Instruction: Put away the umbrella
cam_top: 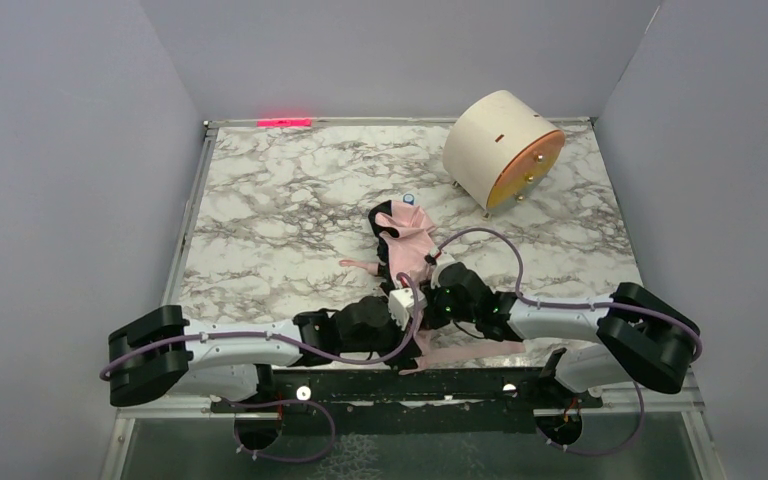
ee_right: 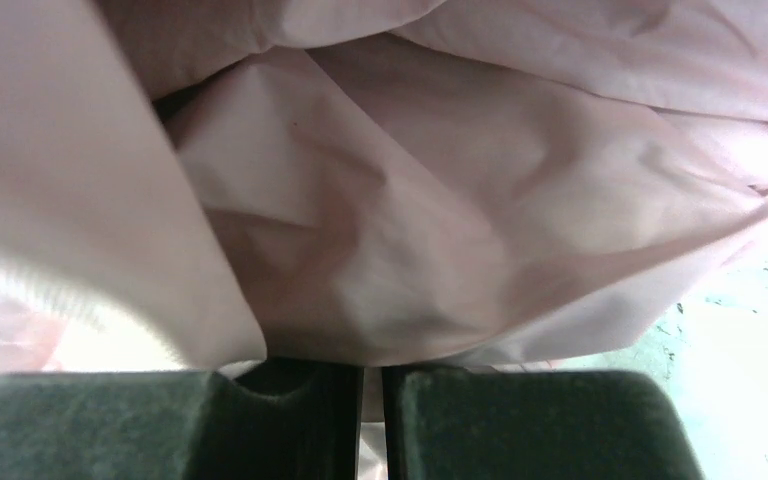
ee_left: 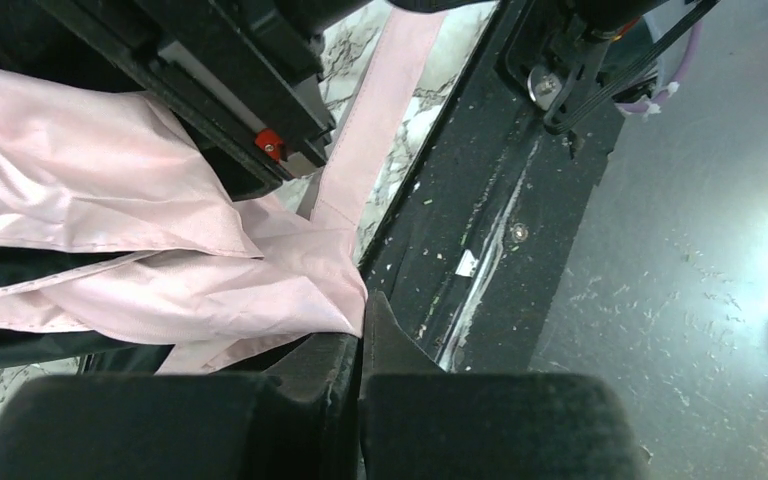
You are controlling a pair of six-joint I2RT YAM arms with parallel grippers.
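The pale pink umbrella (cam_top: 410, 238) lies crumpled at the table's middle front, black ribs showing at its far end. Its fabric fills the right wrist view (ee_right: 430, 200) and the left half of the left wrist view (ee_left: 150, 200). My left gripper (cam_top: 410, 318) is at the umbrella's near end; in its wrist view the jaws (ee_left: 363, 335) are shut with a corner of pink fabric at the seam. My right gripper (cam_top: 432, 278) is on the umbrella's right side, shut with a thin fold of fabric in the narrow gap (ee_right: 372, 400). The long pink strap (ee_left: 372, 130) trails toward the front edge (cam_top: 460, 355).
A cream cylindrical drum (cam_top: 495, 145) with an orange face stands on small feet at the back right. The black base rail (cam_top: 400, 385) runs along the table's near edge, close under both grippers (ee_left: 480, 210). Grey walls enclose the marble table (cam_top: 280, 220).
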